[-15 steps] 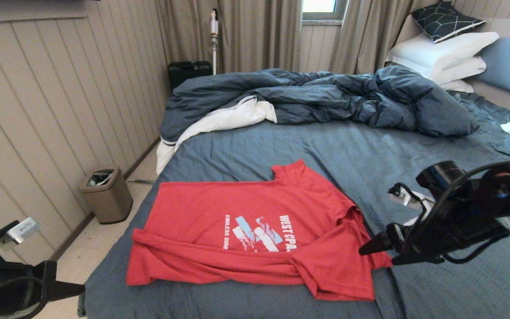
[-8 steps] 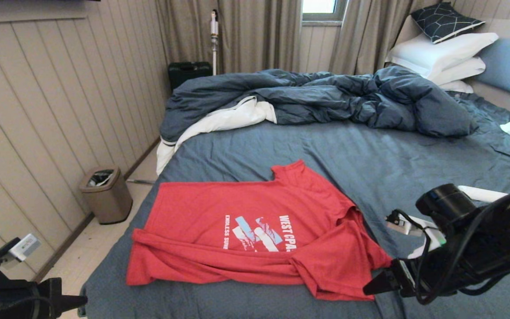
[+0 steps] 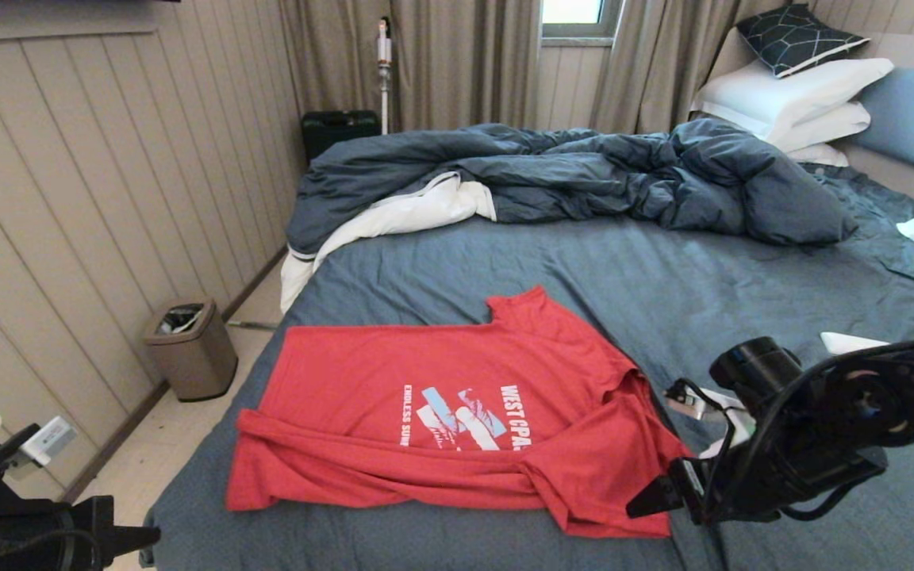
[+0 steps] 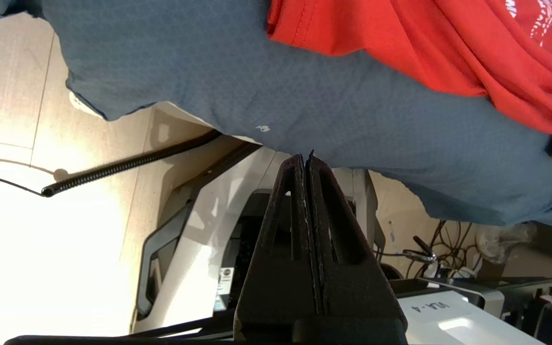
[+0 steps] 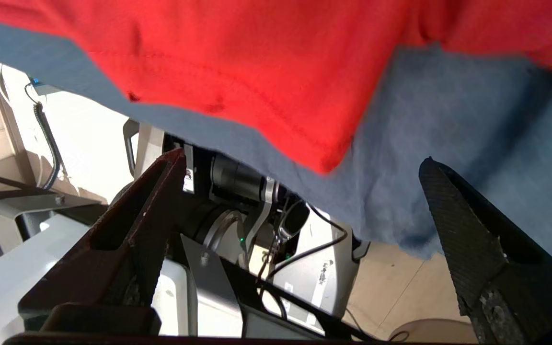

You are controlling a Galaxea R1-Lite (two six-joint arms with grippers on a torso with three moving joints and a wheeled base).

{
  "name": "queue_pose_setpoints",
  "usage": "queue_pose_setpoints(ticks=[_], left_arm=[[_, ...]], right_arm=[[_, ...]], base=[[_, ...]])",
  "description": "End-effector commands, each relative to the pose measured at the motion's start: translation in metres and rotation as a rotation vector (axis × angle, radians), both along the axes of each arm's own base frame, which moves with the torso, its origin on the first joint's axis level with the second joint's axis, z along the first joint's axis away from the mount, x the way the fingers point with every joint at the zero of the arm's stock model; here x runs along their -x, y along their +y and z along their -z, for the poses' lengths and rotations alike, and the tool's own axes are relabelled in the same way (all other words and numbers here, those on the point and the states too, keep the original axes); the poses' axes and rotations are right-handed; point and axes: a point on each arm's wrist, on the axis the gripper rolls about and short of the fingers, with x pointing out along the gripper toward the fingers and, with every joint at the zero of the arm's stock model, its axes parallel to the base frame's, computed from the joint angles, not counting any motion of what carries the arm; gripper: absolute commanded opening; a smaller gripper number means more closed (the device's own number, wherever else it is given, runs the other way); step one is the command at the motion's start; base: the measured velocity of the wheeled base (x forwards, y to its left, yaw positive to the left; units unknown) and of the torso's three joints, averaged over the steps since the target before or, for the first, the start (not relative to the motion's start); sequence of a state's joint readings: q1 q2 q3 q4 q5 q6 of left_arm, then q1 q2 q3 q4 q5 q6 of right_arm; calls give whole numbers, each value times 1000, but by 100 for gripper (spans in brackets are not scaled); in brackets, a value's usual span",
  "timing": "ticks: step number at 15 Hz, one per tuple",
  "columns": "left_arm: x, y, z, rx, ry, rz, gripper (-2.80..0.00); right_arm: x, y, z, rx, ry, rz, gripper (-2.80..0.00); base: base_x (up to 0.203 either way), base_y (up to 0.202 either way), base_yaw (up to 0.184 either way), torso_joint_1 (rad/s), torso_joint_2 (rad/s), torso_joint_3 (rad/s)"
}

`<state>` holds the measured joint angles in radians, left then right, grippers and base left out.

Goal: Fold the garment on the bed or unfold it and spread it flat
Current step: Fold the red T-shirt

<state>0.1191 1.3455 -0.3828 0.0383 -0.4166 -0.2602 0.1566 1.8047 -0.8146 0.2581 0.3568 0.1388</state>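
Dropping and swinging in toward the garment (image 3: 457,412) — right gripper (image 3: 651,501), sitting higher and further off a sec ago, now hanging low at the near-right corner of the shirt. Fingers spread wide in the right wrist view, holding nothing; red hem corner (image 5: 324,163) lying between and just beyond the tips, not yet touched as far as can be told.

Lying on the near part of the bed (image 3: 663,285), print side up, roughly same pose as before — near edge bunched into a long roll, right sleeve area crumpled, collar toward the rt. Not flat yet.

Idling at bottom-left, off the mattress edge: left gripper (image 4: 307,160), fingers pressed together, empty, barely shifting vs. a sec ago. Shirt's left hem corner visible beyond it in the left wrist view, well apart.

Reading this as approach phase for a pinch on the near-right corner — prob. to pull the rolled edge out and spread it. Needing a bit more descent before closing; risk of grabbing the sheet along w/ the shirt. Duvet (image 3: 568,170) staying bunched at the far side, out of the way.
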Motion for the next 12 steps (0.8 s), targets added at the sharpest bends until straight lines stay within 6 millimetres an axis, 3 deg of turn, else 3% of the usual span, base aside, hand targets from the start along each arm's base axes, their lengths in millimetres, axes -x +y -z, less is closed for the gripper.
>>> queue_pose_setpoints(ticks=[1,9,10,12], left_arm=[[0,0,1,12,6,4,-280],[-2,0,2,28,15,12,-280],[-2,0,2,28,12,11,-280],[0,0,2,28,10,11,-280]], right_arm=[[-5,2,10,0,15,0,0],[-14,23,23,76,16,-25,0],[-14,22,25,80,23,-22,-280],[-16,21,28,82,33,-18,-280]], base=[[0,0,0,0,0,0],[0,0,0,0,0,0],[0,0,0,0,0,0],[0,0,0,0,0,0]])
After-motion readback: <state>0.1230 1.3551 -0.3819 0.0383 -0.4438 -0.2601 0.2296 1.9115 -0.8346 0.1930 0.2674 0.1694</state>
